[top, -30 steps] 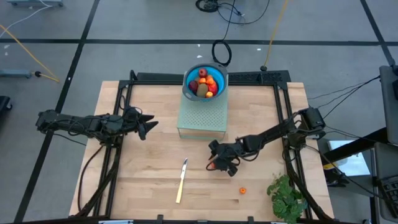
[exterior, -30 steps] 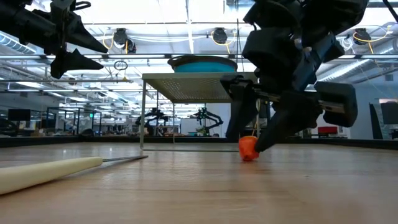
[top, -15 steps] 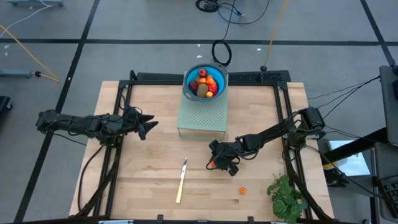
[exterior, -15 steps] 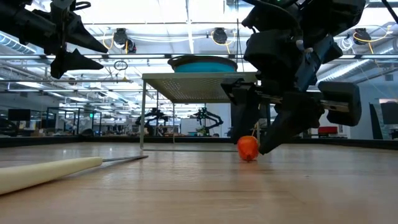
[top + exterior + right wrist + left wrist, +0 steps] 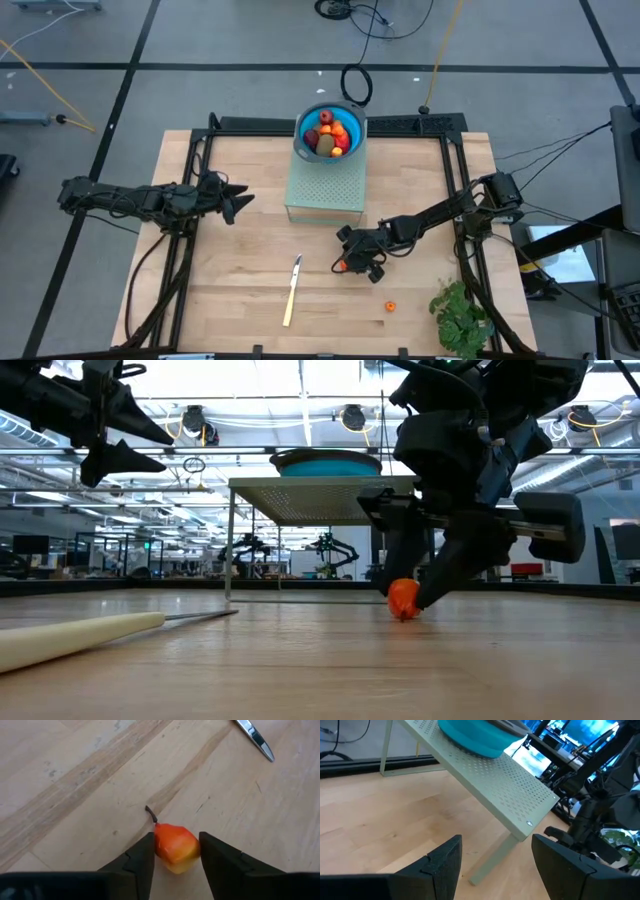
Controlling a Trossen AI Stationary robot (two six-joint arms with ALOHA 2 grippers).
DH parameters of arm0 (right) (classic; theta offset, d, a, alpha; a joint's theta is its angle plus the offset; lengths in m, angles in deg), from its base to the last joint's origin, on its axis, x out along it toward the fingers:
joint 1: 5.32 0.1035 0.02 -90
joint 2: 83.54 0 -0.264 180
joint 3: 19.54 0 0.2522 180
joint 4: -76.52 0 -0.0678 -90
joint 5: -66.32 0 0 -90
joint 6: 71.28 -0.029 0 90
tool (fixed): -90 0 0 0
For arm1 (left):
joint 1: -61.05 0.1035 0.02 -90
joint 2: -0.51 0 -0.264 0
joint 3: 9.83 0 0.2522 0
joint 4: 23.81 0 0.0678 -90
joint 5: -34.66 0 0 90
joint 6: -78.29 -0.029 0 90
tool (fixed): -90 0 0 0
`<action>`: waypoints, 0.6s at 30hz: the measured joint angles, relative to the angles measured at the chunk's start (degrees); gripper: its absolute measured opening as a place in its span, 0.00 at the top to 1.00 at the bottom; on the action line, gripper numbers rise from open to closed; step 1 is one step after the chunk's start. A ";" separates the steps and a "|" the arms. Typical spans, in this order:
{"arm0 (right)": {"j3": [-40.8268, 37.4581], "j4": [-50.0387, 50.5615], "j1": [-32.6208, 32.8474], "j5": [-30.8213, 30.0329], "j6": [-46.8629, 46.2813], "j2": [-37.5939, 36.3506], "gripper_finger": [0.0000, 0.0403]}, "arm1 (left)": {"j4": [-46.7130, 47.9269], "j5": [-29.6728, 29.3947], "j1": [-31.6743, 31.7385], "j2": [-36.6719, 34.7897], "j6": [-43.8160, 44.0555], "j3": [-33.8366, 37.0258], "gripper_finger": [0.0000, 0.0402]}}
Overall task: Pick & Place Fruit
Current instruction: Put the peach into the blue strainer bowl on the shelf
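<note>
Two right gripper [image 5: 174, 852] fingers pinch faceted orange-red fruit [image 5: 174, 847] on wood-grain table [image 5: 75, 795]; left fingers spread

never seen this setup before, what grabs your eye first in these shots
The right end effector sits low on the table, right of the knife, its fingers closed on a red-orange fruit. Behind it, a blue bowl piled with fruit stands on a pale green perforated stand at the table's far edge. The left end effector waits open at the left.

Grey tiled floor [image 5: 200, 40], ceiling lights [image 5: 350, 415] overhead
</note>
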 joint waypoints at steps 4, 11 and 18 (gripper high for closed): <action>0.00 0.26 0.00 0.00 0.00 0.00 0.68 | 0.00 0.00 0.00 0.00 1.37 0.00 0.40; 0.00 0.20 0.02 -0.15 0.00 -0.09 0.69 | -0.01 -0.01 0.00 0.00 1.47 0.00 0.40; 0.26 -0.20 0.52 -3.67 -0.03 -3.67 0.69 | -0.02 -0.02 0.00 0.00 1.63 0.00 0.40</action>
